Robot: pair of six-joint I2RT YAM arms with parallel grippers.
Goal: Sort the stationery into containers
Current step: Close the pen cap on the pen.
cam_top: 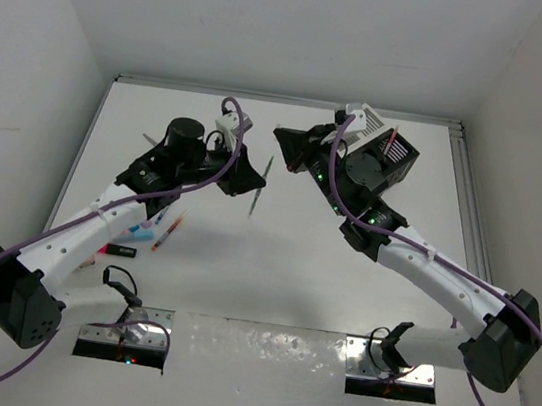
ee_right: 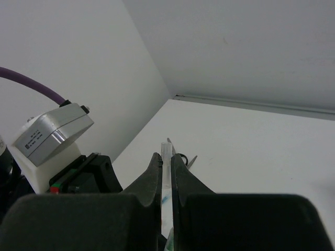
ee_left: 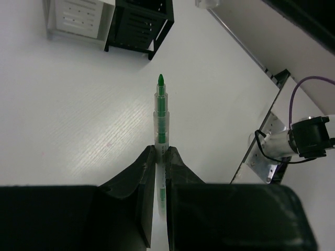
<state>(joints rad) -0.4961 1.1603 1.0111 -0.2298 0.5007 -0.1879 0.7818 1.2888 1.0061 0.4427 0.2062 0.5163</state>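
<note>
My left gripper (ee_left: 161, 149) is shut on a thin green pen (ee_left: 161, 112), tip uncapped and pointing away over the table. In the top view this gripper (cam_top: 251, 177) holds the pen (cam_top: 260, 189) above the table's middle. My right gripper (ee_right: 164, 156) is shut on a clear tube like a pen cap (ee_right: 166, 149); in the top view it (cam_top: 281, 135) is raised just beyond the pen. The white box (ee_left: 78, 18) and black box (ee_left: 138, 23) stand joined at the back right; the top view also shows the white box (cam_top: 371, 124) and the black box (cam_top: 398, 160). Black-handled scissors (ee_right: 184, 158) lie beyond the right fingers.
Several highlighters and pens (cam_top: 161, 228) lie on the table under the left arm, with a black item (cam_top: 121, 250) near them. A red pen (cam_top: 393, 139) stands in the black box. Walls close the table on three sides.
</note>
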